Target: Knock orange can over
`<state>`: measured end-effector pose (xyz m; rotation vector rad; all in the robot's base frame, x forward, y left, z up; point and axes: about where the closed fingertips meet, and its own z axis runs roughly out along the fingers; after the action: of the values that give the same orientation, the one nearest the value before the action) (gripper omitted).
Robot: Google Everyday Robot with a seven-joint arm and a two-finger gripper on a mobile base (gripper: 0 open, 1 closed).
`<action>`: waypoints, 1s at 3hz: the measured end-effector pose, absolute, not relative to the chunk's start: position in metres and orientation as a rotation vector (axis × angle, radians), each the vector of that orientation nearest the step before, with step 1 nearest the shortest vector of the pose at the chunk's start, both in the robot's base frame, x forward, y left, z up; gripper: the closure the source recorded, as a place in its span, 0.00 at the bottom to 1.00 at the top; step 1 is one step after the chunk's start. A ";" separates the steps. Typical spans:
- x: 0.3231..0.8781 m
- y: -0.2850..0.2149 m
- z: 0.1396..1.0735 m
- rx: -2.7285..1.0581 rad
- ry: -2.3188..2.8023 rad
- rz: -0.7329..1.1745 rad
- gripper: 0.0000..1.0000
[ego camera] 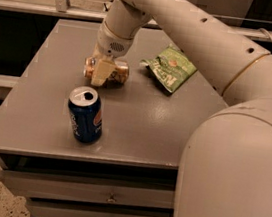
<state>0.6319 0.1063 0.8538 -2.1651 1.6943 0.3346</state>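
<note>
From my station I saw the gripper point(99, 75) low over the far-left part of the tabletop point(144, 124), touching the orange can point(119, 71) from the near side and covering its middle. I could not tell whether the gripper was spread or pinching the can. The can appeared to lie on its side, its long axis running left to right, with its ends showing on either side of the gripper. I judged the tipping itself all but done. What mattered now was to come off cleanly: lift straight up rather than drag sideways, since a can on its side rolls easily and a sideways brush could send it toward the far edge. The blue can point(85, 115) stood upright nearer to me, apart from the gripper, and I would keep the arm point(188, 22) from sweeping toward it. The green snack bag point(169, 68) lay to the right of the orange can, near but not touching, and needed no attention as long as I went upward.
</note>
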 end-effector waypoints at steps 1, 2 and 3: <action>0.630 0.109 0.849 -2.186 1.693 0.338 0.00; 0.630 0.108 0.849 -2.187 1.694 0.338 0.00; 0.631 0.104 0.850 -2.157 1.707 0.362 0.00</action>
<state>0.6311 0.1043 0.8499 -2.1568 1.7067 0.3617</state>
